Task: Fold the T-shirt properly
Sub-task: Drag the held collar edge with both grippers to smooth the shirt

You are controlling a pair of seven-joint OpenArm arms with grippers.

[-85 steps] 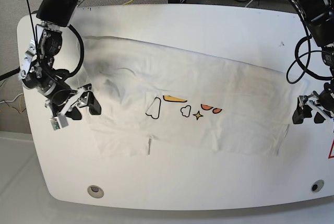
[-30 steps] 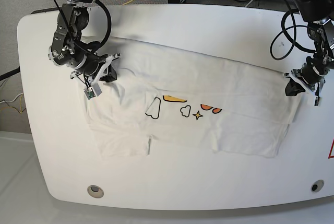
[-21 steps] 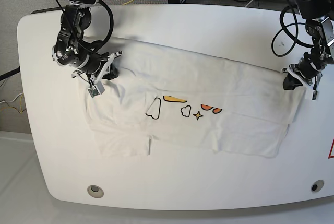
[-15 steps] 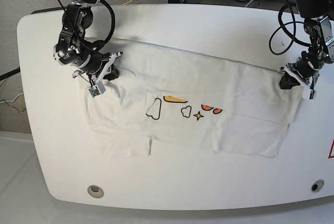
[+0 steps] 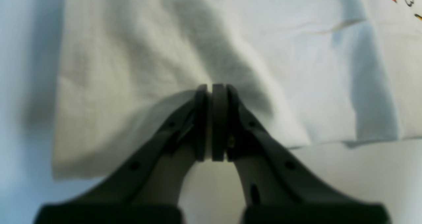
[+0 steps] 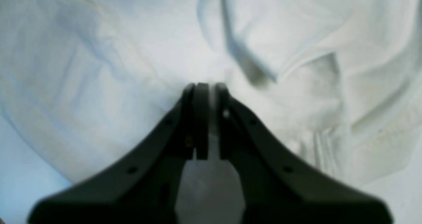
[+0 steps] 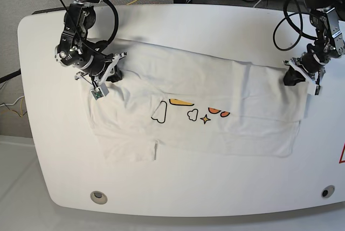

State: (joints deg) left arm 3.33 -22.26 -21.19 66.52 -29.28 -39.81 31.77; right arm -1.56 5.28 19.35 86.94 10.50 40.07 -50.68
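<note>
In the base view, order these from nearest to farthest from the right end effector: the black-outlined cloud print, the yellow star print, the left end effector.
From the right end effector:
1. Cloud print, shirt centre, nearest.
2. Star print, further toward the view's right.
3. Left end effector, at the opposite edge of the T-shirt.

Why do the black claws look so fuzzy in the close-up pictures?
Left wrist view: the left gripper sits too near the lens, so it blurs, casting a dark shadow on the T-shirt. Right wrist view: the right gripper blurs likewise. Base view: everything looks sharp.
</note>
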